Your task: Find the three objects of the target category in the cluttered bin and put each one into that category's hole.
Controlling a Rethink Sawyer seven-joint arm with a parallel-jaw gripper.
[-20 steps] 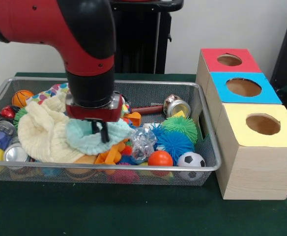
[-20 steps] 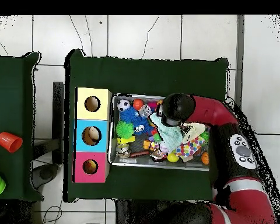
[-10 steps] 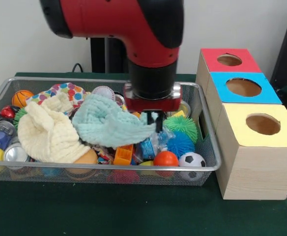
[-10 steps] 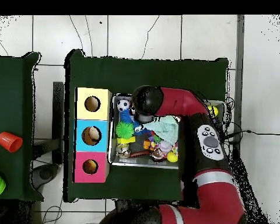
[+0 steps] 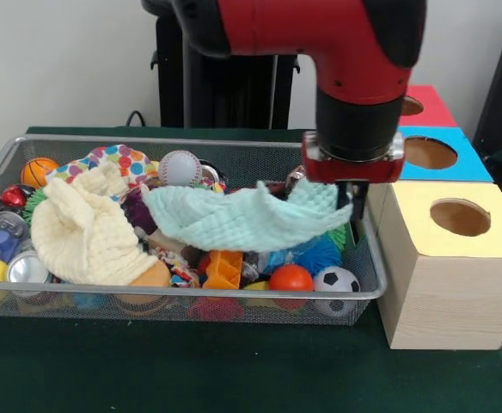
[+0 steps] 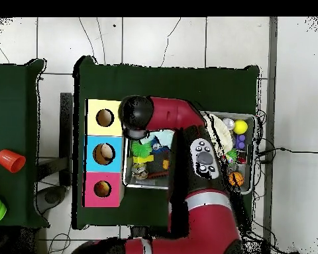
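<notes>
Now: claw [image 5: 352,205] clamped on mint cloth [image 5: 242,219] beside yellow box [image 5: 450,262].
Overhead, we see the arm [image 6: 181,122] hiding that grip.

— What moved?
— I swung my gripper [image 5: 349,205] from over the middle of the basket [image 5: 234,295] to its end by the yellow box [image 5: 450,258], dragging the mint cloth [image 5: 242,219] along.
— And the cloth?
— Was bunched on the pile, now lifted and stretched out across the toys. Baseball [image 5: 180,168] uncovered, spiky balls partly covered.
</notes>
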